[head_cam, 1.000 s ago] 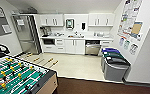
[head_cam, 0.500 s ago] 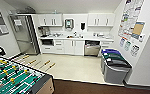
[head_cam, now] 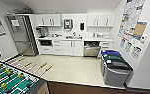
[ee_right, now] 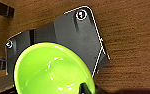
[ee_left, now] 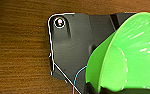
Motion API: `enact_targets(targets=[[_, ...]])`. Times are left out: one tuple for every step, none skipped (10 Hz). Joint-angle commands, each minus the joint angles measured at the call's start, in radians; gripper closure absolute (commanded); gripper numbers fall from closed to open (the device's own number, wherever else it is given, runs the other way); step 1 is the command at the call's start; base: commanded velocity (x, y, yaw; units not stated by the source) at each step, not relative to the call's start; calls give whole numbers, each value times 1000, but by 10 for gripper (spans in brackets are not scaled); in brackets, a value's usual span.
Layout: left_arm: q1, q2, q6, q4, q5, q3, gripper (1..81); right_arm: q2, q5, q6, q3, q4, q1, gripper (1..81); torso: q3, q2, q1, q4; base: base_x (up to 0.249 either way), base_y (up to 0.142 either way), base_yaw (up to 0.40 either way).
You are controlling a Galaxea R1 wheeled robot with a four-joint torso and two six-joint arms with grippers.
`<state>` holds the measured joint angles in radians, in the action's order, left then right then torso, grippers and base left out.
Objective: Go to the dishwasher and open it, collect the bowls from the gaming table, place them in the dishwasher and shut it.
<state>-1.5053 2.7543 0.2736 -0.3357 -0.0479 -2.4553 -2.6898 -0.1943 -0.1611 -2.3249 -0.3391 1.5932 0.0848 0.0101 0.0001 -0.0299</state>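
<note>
The dishwasher (head_cam: 91, 50) stands under the far counter, right of the sink, with a dark band above its steel front. In the left wrist view a bright green bowl (ee_left: 131, 50) hangs tilted on edge over the wooden floor, and my left gripper (ee_left: 93, 88) is shut on its rim. In the right wrist view a yellow-green bowl (ee_right: 51, 70) faces the camera with its hollow, my right gripper (ee_right: 84, 88) shut on its rim. The gaming table is in view at the near left.
A table-football table (head_cam: 11, 80) fills the near left, its rod handles sticking out over the floor. Several waste bins (head_cam: 116, 68) stand along the right wall. A steel fridge (head_cam: 22, 37) is at the far left. Pale floor lies between me and the counter.
The whole head view has shifted: the table-football table has slid lower and further left, and the kitchen counter looks slightly nearer.
</note>
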Motion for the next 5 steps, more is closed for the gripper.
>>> enact_targets(targets=[[40, -19, -2, -9, 48, 2, 811, 29, 58, -3, 6, 6, -34, 811, 0, 0, 0, 0, 163, -80, 0], [40, -19, -2, -9, 48, 2, 811, 28, 58, -3, 6, 6, -32, 811, 0, 0, 0, 0, 163, -80, 0], [40, -19, -2, -9, 48, 2, 811, 28, 58, -3, 6, 6, -34, 811, 0, 0, 0, 0, 163, -80, 0], [40, -20, -2, -9, 48, 2, 811, 28, 58, -3, 6, 6, -34, 811, 0, 0, 0, 0, 163, -77, 0], [41, -20, -2, -9, 48, 2, 811, 26, 58, -3, 6, 6, -32, 811, 0, 0, 0, 0, 163, -76, 0]])
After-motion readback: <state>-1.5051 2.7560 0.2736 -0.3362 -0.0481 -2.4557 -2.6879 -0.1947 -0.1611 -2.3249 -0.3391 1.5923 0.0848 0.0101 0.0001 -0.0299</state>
